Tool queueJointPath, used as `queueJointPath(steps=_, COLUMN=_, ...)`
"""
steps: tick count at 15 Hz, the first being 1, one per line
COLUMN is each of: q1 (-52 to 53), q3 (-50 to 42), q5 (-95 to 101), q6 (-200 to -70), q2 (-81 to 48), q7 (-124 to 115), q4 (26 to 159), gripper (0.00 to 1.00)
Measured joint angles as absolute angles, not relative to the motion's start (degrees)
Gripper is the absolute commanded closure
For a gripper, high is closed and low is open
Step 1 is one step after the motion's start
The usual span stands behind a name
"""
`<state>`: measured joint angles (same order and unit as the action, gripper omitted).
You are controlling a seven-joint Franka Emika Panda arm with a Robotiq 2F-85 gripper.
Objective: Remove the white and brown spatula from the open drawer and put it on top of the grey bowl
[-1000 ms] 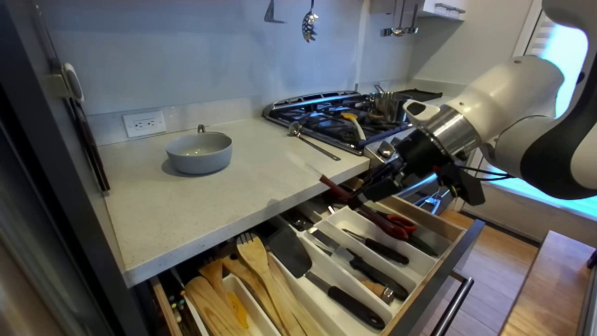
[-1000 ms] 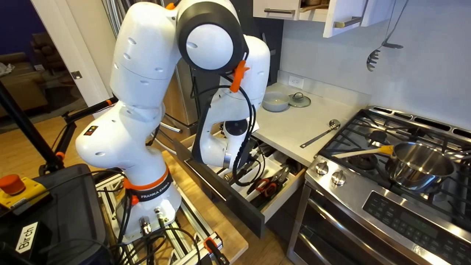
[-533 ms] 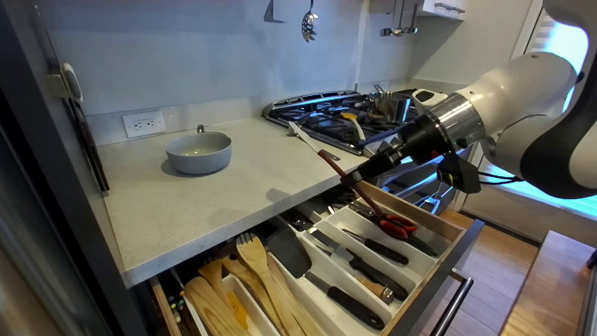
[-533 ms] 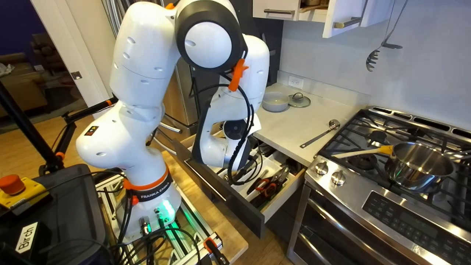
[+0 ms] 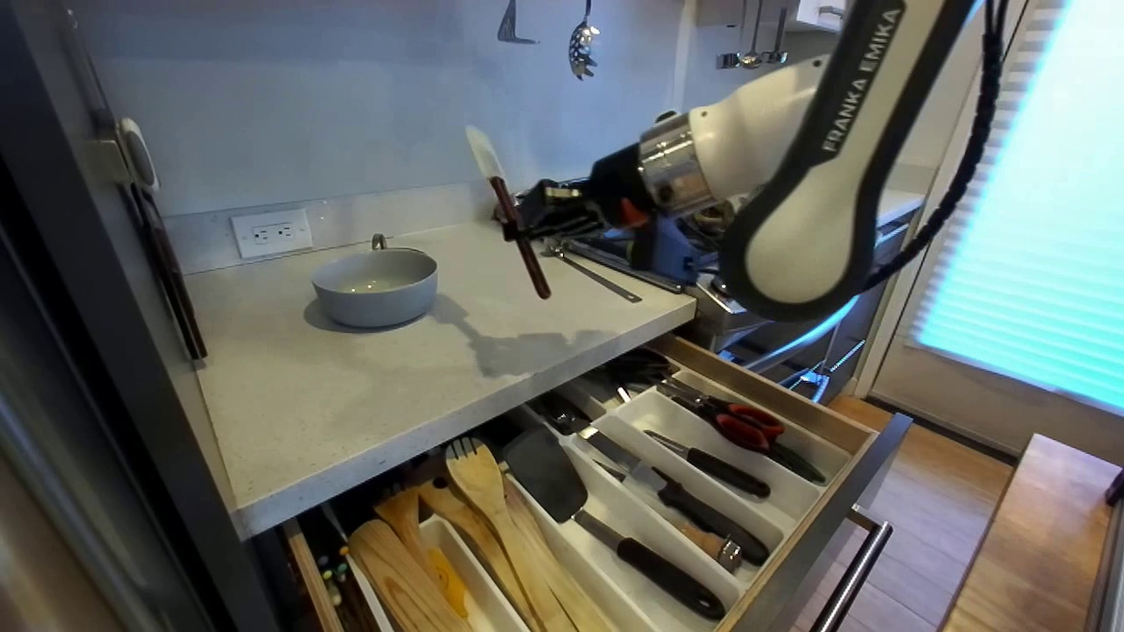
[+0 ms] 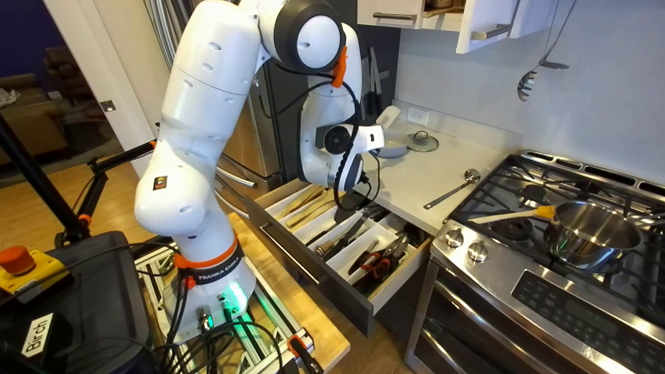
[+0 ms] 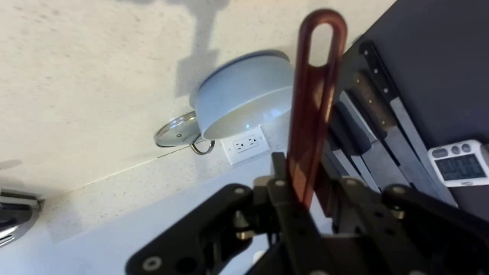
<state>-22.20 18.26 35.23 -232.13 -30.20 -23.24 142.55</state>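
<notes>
Pinching that tilted spatula [image 5: 503, 197], the gripper [image 7: 301, 172] is holding it in the air above the counter, near the grey bowl [image 5: 375, 304]!

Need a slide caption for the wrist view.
Gripper closed on the brown spatula handle, grey bowl and clear lid beyond.

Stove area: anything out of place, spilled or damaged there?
In an exterior view, a yellow-ended utensil lies loose on the stove beside the steel pot, an odd spot so near a burner. No spill or damage shows.

Cyan-white glare through pleated blind [image 5: 1023, 254]
</notes>
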Motion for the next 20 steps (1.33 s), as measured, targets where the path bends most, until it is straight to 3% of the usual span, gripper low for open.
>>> queueJointPath(steps=4, q1=-15.7, q3=18.4, q5=30.4, q6=-227.0, q2=-30.2, q7=-28.1, q4=136.0, gripper=0.79)
queueJointPath(steps=5, q1=-15.8, q3=18.3, q5=30.4, q6=-227.0, q2=-30.2, q7=-28.2, q4=135.9, gripper=0.95)
queueJointPath(steps=11, q1=-12.0, q3=17.6, q5=15.8, q6=-223.6, q2=-30.2, q7=-28.5, q4=134.1, gripper=0.95)
queueJointPath(steps=16, q1=-6.0, q3=17.9, q5=-2.3, q6=-201.8, q2=-29.3, q7=-30.5, q4=120.1, gripper=0.95)
queueJointPath(steps=20, q1=-2.9, q3=16.4, q5=-5.5, q6=-184.7, q2=-30.0, q7=-26.4, q4=108.2, gripper=0.95)
